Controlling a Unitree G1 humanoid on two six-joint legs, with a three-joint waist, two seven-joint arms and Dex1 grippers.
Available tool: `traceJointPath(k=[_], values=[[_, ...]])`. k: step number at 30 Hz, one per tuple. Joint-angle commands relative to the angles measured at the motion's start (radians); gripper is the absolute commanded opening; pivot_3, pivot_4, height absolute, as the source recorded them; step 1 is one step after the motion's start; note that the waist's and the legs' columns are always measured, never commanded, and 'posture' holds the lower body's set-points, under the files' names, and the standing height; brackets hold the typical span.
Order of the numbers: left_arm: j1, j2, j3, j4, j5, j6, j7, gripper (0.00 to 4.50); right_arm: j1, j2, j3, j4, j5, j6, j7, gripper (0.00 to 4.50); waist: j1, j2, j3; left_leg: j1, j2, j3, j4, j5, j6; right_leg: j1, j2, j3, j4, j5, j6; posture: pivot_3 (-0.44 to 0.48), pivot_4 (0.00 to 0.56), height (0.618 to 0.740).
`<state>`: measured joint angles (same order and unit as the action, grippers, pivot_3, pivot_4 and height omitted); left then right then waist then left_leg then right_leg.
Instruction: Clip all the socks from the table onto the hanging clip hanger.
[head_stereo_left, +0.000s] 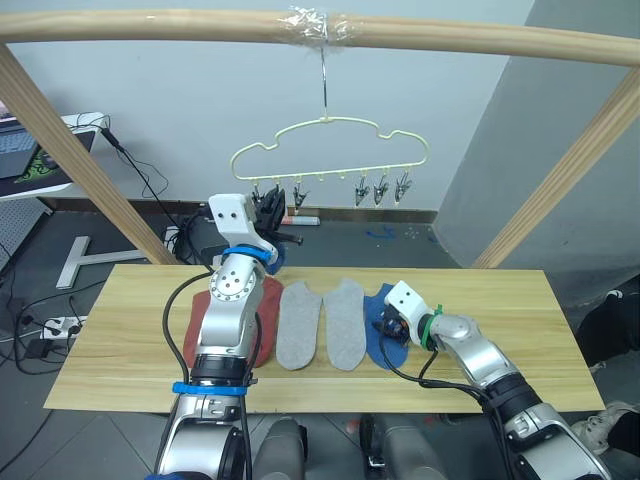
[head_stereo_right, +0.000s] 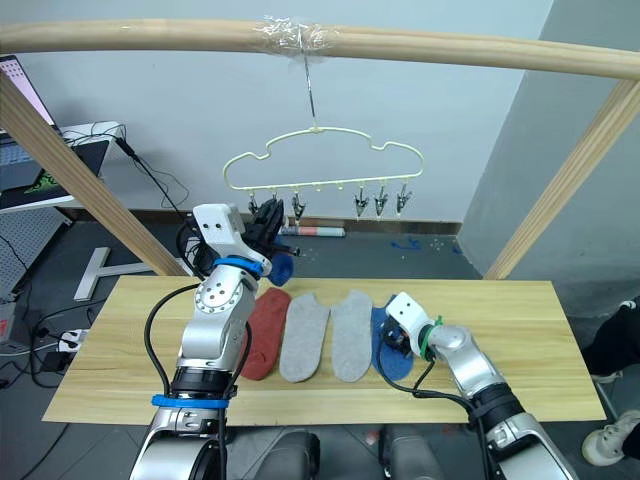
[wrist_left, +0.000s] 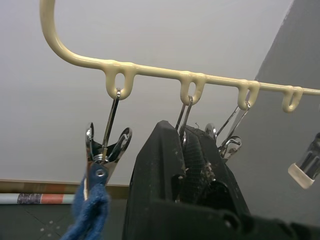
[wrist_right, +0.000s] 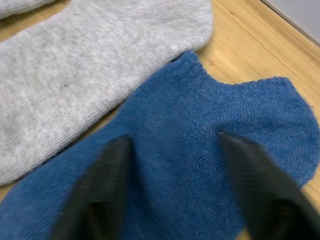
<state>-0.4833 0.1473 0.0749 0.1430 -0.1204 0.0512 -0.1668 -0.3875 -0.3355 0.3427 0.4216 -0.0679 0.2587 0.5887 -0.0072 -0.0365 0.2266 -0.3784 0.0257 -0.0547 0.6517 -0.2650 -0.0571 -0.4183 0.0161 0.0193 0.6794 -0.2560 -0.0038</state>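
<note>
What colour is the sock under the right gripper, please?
Blue sock; clearest in the right wrist view.

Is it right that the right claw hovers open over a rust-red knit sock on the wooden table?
Not quite: the open right claw hovers over a blue knit sock, not a rust-red one, on the light wooden table. The right wrist view shows it.

The socks (wrist_right: 190, 175) are soft matt knit cloth. The table (head_stereo_left: 520, 330) is smooth, grained light wood. The hanger (wrist_left: 150, 70) looks glossy and coated, its clips (wrist_left: 107, 145) shiny metal. Gripper fingers (wrist_left: 165, 175) are matt black.
</note>
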Motion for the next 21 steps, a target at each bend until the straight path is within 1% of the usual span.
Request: traceJointPath(k=[1, 4, 5, 8, 11, 14, 16, 18, 21], values=[[0.007, 0.001, 0.014, -0.028, -0.014, 0.003, -0.001, 0.00, 0.033, -0.041, 0.021, 0.059, -0.057, -0.023, 0.009, 1.39, 0.001, 0.000, 0.000, 0.000, 0.000, 0.000, 0.001, 0.000, 0.000, 0.001, 0.000, 0.000, 0.000, 0.000, 0.000, 0.036, 0.199, 0.740], [0.011, -0.003, 0.023, -0.033, -0.030, 0.020, -0.002, 0.00, 0.045, -0.080, 0.009, 0.053, -0.067, -0.072, 0.022, 0.27, 0.001, 0.000, 0.000, 0.003, 0.000, -0.001, 0.003, 0.000, 0.000, 0.005, 0.000, 0.000, 0.000, 0.000, 0.000, 0.037, 0.207, 0.740], [0.013, -0.003, 0.021, -0.035, -0.043, 0.029, -0.016, 0.00, 0.054, -0.102, 0.001, 0.041, -0.068, -0.084, 0.030, 0.01, 0.001, 0.000, 0.000, 0.004, 0.000, -0.001, 0.004, 0.000, 0.000, 0.007, 0.000, -0.001, 0.000, 0.000, 0.001, 0.037, 0.207, 0.740], [0.016, -0.003, 0.018, -0.041, -0.077, 0.059, -0.048, 0.00, 0.075, -0.144, -0.012, 0.002, -0.063, -0.108, 0.047, 0.01, 0.001, 0.000, 0.000, 0.006, -0.001, -0.001, 0.006, 0.000, 0.000, 0.010, 0.000, 0.000, -0.001, 0.000, 0.001, 0.037, 0.207, 0.740], [0.015, -0.005, 0.034, -0.055, -0.139, 0.117, -0.079, 0.00, 0.095, -0.202, -0.005, -0.093, -0.093, -0.193, 0.055, 0.01, 0.001, 0.000, 0.000, 0.006, -0.001, -0.001, 0.008, 0.000, 0.000, 0.011, 0.000, 0.000, -0.001, 0.000, 0.001, 0.037, 0.207, 0.740], [-0.002, -0.019, 0.098, -0.068, -0.285, 0.260, -0.092, 0.00, 0.103, -0.257, 0.005, -0.205, -0.160, -0.352, 0.031, 0.01, -0.007, 0.001, 0.001, 0.006, 0.000, -0.001, 0.008, 0.000, 0.000, 0.011, 0.000, 0.000, -0.001, 0.000, 0.001, 0.037, 0.207, 0.740], [-0.032, -0.036, 0.178, -0.065, -0.419, 0.378, -0.065, 0.00, 0.112, -0.259, 0.003, -0.279, -0.151, -0.448, 0.037, 0.01, -0.018, 0.000, 0.002, 0.006, 0.000, -0.001, 0.008, 0.000, 0.000, 0.010, 0.001, 0.000, -0.001, 0.000, 0.001, 0.032, 0.218, 0.740], [-0.047, -0.034, 0.215, -0.070, -0.495, 0.455, -0.063, 0.00, 0.116, -0.250, -0.001, -0.320, -0.144, -0.495, 0.035, 0.01, -0.026, 0.000, 0.002, 0.005, 0.000, -0.001, 0.008, 0.000, 0.000, 0.010, 0.002, -0.001, 0.000, 0.000, 0.001, 0.032, 0.218, 0.740], [-0.050, -0.019, 0.227, -0.097, -0.576, 0.549, -0.091, 0.00, 0.106, -0.224, 0.003, -0.371, -0.161, -0.543, 0.022, 0.01, -0.026, 0.000, 0.002, 0.004, 0.000, -0.002, 0.007, 0.000, 0.000, 0.010, 0.005, -0.002, 0.000, 0.000, 0.001, 0.032, 0.218, 0.740]])
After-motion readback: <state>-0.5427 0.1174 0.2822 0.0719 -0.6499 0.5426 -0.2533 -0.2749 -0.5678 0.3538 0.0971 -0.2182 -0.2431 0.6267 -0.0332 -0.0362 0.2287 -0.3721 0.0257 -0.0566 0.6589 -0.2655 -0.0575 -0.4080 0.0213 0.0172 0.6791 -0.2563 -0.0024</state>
